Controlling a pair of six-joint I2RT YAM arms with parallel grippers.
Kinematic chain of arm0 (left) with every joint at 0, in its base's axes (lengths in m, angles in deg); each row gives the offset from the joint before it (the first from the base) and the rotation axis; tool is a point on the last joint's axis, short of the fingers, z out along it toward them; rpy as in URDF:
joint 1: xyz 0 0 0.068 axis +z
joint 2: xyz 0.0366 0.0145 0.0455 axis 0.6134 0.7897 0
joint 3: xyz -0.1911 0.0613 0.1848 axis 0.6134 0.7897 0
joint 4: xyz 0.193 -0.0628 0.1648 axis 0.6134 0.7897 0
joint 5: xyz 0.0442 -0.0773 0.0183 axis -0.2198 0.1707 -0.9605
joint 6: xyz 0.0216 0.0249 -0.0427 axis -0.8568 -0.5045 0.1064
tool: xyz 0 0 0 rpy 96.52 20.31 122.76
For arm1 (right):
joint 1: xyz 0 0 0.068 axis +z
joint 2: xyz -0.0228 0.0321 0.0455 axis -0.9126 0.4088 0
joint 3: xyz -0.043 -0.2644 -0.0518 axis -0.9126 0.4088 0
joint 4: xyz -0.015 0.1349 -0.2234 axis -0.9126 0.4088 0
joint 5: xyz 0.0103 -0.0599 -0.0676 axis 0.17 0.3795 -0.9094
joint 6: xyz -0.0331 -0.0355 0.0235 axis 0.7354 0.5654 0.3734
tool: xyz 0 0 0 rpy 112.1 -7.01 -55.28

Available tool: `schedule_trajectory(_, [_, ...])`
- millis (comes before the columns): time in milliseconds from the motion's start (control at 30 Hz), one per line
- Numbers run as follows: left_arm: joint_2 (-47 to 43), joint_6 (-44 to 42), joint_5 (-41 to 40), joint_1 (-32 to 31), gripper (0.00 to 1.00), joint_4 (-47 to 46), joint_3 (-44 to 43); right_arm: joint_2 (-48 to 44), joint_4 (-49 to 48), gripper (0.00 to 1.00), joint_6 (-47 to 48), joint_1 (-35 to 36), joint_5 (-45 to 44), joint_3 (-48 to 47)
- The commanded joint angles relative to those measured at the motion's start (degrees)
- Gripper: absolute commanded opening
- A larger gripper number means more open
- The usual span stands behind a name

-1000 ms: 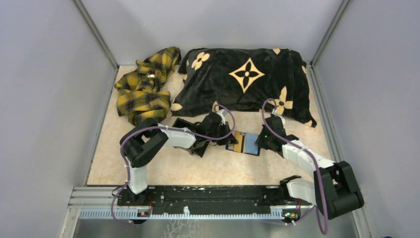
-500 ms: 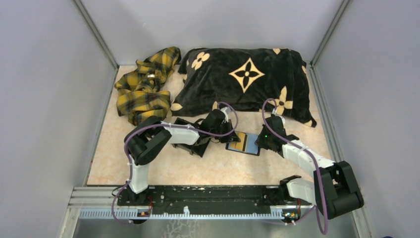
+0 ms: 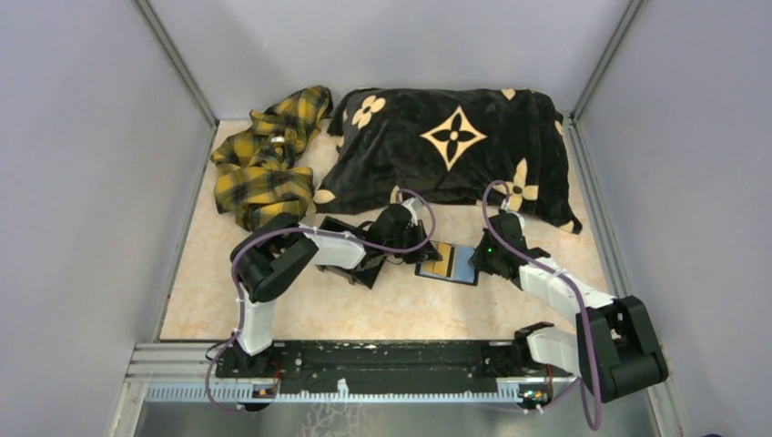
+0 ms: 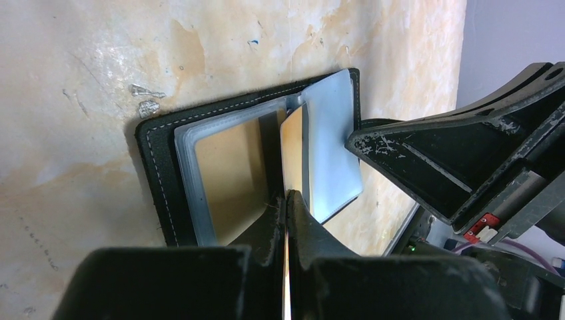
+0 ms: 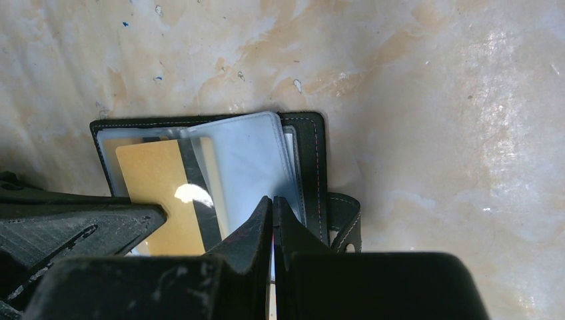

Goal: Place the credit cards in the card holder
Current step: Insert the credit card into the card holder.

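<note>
The card holder [image 3: 446, 264] lies open mid-worktop. The left end effector [image 4: 286, 200] is clamped on the long edge of a gold credit card [image 4: 293, 153], which is likely stiff, thin and slippery. The right end effector [image 5: 272, 203], closed, pinches a floppy clear sleeve [image 5: 250, 157] by its free edge.

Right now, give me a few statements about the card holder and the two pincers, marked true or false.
The card holder lies open on the table. True.
Both pincers are wide open. False: the right pincer is shut, and the left pincer is shut on a gold credit card.
The yellow plaid cloth covers the card holder. False: it lies apart, at the far left.
A black flowered pillow lies beyond the card holder. True.
</note>
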Motion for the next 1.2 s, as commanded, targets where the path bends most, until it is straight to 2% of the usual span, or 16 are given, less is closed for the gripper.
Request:
schedule_trajectory(0, [2.24, 1.43, -2.89, -0.09, 0.0, -1.18, 2.18, 1.28, 0.28, 0.0, 1.24, -0.87, -1.97, 1.38])
schedule_trajectory(1167, [2.3, 11.82, -8.21, -2.94, 0.0, -14.01, 9.09, 1.09, 0.3, 0.0, 1.03, -1.13, -1.36, 2.16])
